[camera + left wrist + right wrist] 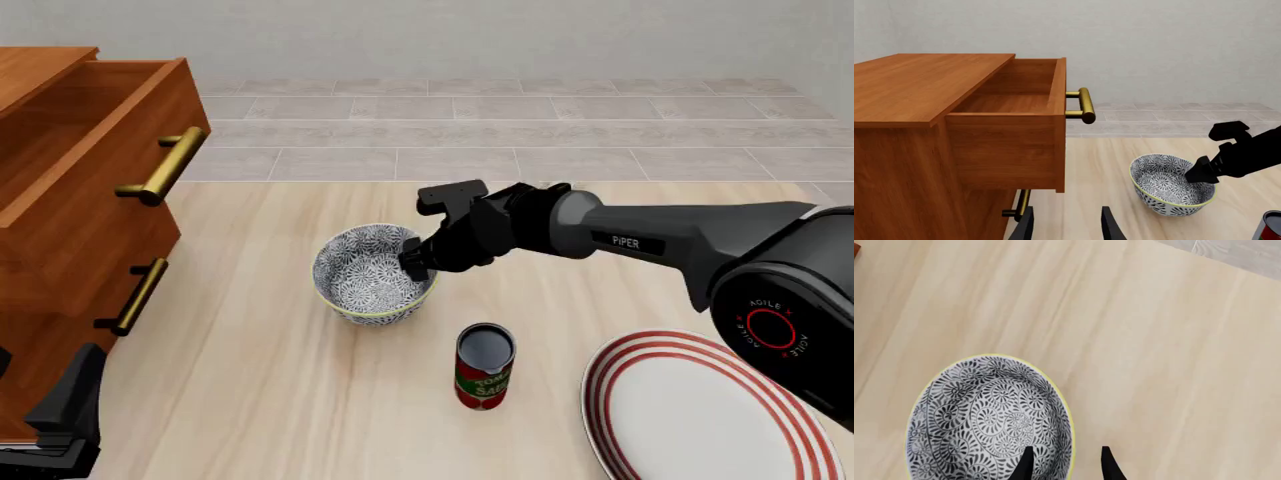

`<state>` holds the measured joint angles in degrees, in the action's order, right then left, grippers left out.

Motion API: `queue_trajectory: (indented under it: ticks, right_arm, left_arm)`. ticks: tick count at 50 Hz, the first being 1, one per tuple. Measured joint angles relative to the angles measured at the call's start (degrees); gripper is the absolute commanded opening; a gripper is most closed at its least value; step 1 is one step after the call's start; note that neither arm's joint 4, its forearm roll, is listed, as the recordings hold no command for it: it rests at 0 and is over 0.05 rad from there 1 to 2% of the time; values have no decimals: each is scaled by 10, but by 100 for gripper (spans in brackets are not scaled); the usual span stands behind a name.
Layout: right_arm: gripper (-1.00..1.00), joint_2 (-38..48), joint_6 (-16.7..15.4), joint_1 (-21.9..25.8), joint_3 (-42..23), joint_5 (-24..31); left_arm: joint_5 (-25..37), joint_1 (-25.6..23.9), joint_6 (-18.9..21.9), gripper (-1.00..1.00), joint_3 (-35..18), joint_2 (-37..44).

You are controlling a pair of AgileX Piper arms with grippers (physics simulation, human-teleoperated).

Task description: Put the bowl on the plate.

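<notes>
- The bowl (pixel 372 273) sits upright on the desk (pixel 267 380), near the wooden cabinet (pixel 67 200) with its open drawer (pixel 1014 100).
- The right gripper (pixel 416 262) straddles the bowl's rim, fingers (pixel 1026 465) apart, one inside, one outside.
- The plate (pixel 701 410) lies well apart, beyond a can (pixel 483 366).
- The left gripper (pixel 1066 225) hangs by the cabinet, fingers apart, empty.

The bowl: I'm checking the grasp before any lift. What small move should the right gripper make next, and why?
Probably close. The right gripper is open, one finger inside the bowl and one outside its rim, so closing should pinch the wall before carrying it to the plate.
</notes>
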<state>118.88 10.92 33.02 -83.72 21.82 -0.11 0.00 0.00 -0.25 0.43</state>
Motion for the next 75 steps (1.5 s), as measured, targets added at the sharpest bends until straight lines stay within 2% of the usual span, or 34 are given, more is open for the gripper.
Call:
queue_trajectory:
  ticks: [37, 38, 61, 75]
  right_arm:
    - [100, 28, 19, 11, 22, -31]
    - [-100, 28, 19, 11, 23, -32]
    - [-100, 13, 2, 10, 11, -31]
    - [-100, 3, 2, 5, 1, -15]
  left_arm:
    - [0, 0, 0, 100, 0, 0]
    - [0, 0, 0, 100, 0, 0]
    - [0, 0, 0, 100, 0, 0]
    - [0, 0, 0, 100, 0, 0]
